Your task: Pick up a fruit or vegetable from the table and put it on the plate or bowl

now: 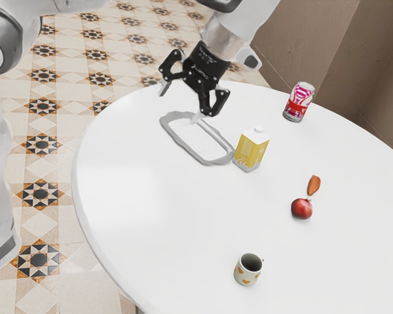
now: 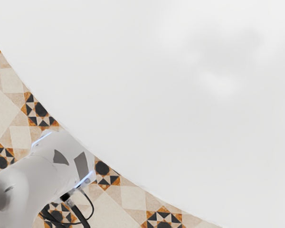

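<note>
My claw hangs wide and empty; the apple, well away from it, looks firm, slick, light — I'd grip across its middle.

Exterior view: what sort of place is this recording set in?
Probably a simulated home dining or kitchen corner: a round white table carrying a mug, a yellow carton and a drinks can, standing on a patterned tile floor beside plain beige walls.
</note>
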`<state>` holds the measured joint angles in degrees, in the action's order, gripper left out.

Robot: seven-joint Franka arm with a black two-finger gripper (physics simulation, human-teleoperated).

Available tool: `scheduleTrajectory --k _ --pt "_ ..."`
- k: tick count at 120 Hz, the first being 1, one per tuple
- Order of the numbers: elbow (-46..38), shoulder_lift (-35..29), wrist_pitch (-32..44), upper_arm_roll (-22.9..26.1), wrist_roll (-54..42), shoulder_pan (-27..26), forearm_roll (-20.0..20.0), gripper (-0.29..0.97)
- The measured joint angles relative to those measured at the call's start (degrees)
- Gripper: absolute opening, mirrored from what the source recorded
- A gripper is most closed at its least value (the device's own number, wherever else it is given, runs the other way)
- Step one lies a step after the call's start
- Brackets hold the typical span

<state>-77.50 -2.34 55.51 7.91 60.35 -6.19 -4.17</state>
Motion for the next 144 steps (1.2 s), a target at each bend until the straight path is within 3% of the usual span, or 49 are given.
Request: scheduleTrajectory --k 17,37,60,98,144 --pt "-0.1 0.5 8.0 -0.6 17.4 4.9 -0.4 0.68" --pt "3.4 6.7 14.2 -0.5 30.5 9.8 -0.5 0.68" --pt "19.0 22.6 19.9 2.3 37.8 2.9 2.0 0.68" --pt "21.7 34.1 29.4 3.0 32.2 2.3 3.3 0.68" --pt "21.7 37.6 37.4 3.5 22.1 1.4 3.4 0.68"
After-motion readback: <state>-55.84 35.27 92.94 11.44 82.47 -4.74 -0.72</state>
